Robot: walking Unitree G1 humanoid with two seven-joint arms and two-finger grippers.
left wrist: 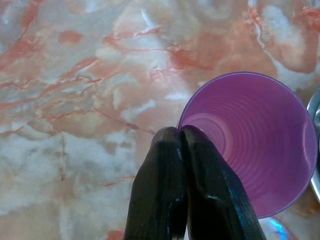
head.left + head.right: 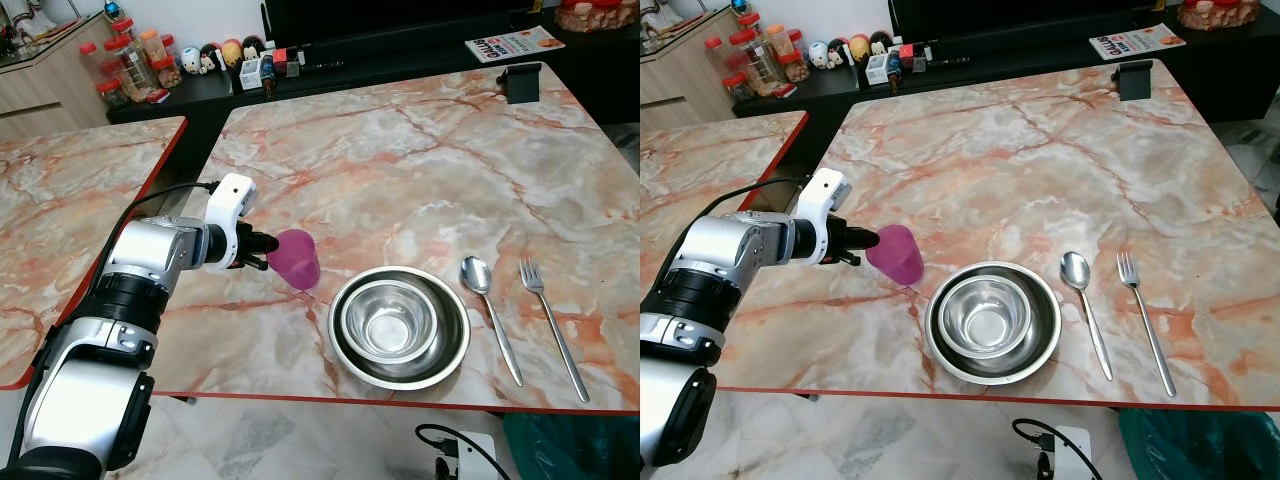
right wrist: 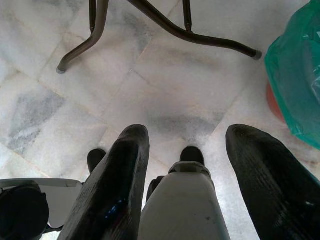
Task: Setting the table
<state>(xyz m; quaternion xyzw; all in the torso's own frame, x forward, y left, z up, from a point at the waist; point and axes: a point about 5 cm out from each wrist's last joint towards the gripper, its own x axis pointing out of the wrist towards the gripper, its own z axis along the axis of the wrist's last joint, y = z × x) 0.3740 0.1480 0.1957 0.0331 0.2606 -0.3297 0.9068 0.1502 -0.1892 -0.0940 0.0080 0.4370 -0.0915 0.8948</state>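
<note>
The marble counter (image 2: 420, 150) has a red front edge close to the nested steel bowls (image 2: 400, 327), while a wide bare stretch of marble lies behind them. To the left of the bowls the purple cup (image 2: 296, 259) is tilted, its base seemingly on the counter, just beside the outer bowl's rim though contact is hard to judge. The left hand (image 2: 262, 243) reaches in slanting down from the left, its silver forearm over the counter's left edge, and its two black fingers (image 1: 170, 190) are pinched together on the cup's rim, one inside and one outside. The cup is translucent with fine ribs inside. Right of the bowls lie a spoon (image 2: 488, 312) and then a fork (image 2: 552, 325), parallel and apart. The right hand (image 3: 190, 175) hangs over the tiled floor (image 3: 150, 90), fingers spread apart.
</note>
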